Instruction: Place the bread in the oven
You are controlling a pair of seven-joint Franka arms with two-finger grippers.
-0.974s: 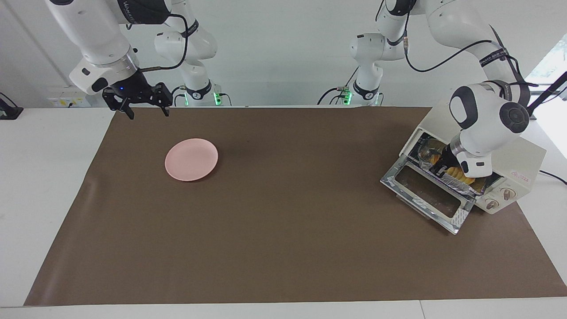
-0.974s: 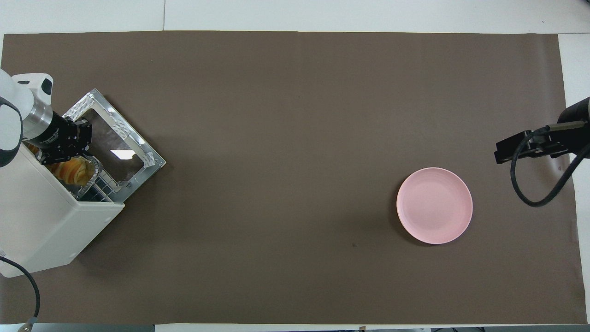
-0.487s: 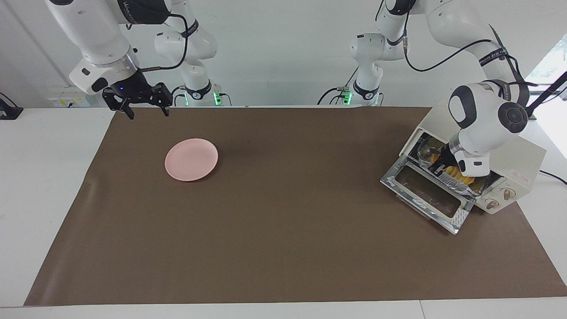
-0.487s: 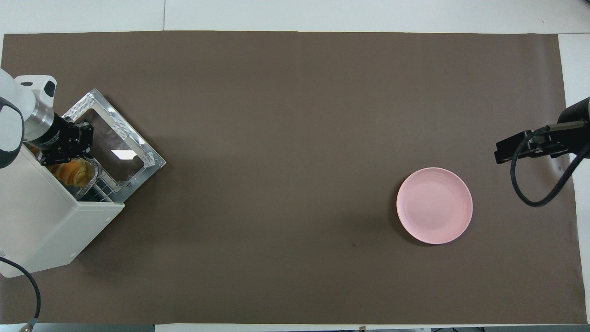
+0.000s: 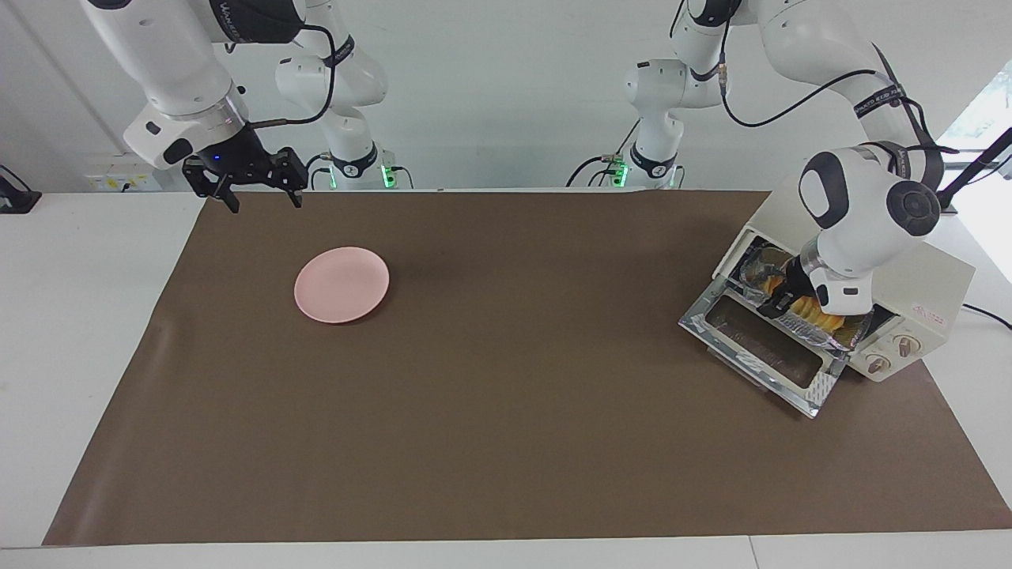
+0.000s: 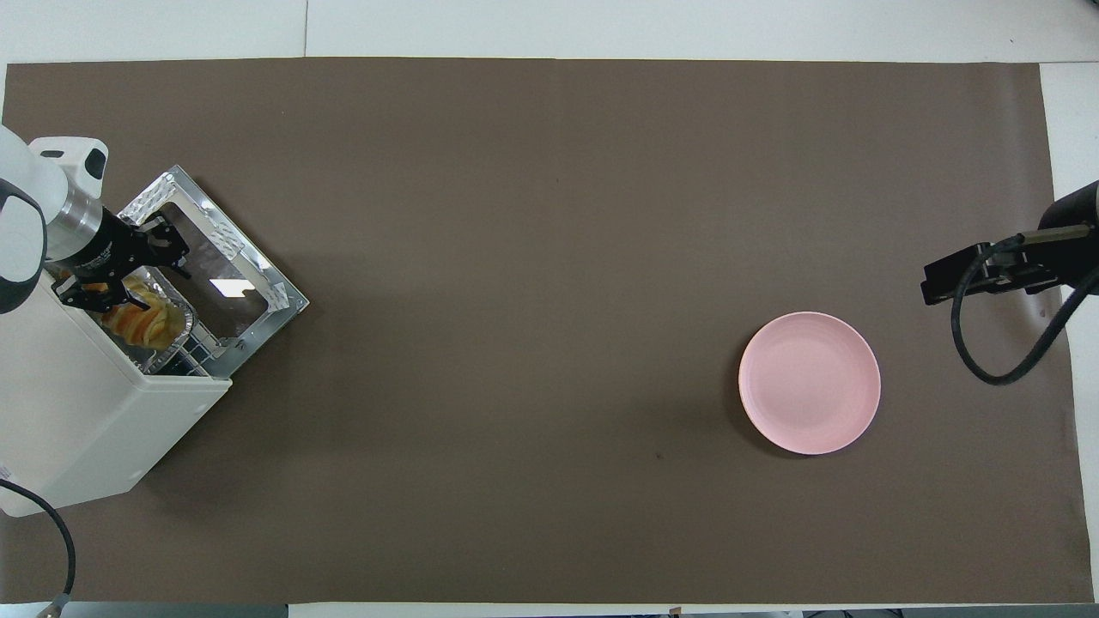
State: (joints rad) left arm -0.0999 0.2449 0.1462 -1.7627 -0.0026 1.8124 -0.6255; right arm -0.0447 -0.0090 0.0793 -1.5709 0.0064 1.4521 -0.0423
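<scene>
The cream-white oven [image 5: 925,280] stands at the left arm's end of the table, also in the overhead view [image 6: 77,412]. Its glass door [image 5: 759,348] hangs open, down on the mat. The yellow-orange bread [image 5: 826,320] lies in a silver foil tray [image 5: 802,328] on the rack at the oven's mouth, also seen from above [image 6: 146,319]. My left gripper [image 5: 779,296] is at the oven's mouth, open, just over the bread [image 6: 124,275]. My right gripper [image 5: 265,204] is open and empty, and waits in the air over the mat's edge at the right arm's end [image 6: 987,270].
A round pink plate [image 5: 341,284] lies on the brown mat toward the right arm's end, also seen from above [image 6: 810,382]. The oven's cable [image 6: 51,532] runs off the table's edge near the robots.
My left gripper has spread its fingers over the bread, which still lies in the foil tray. The right arm has not moved.
</scene>
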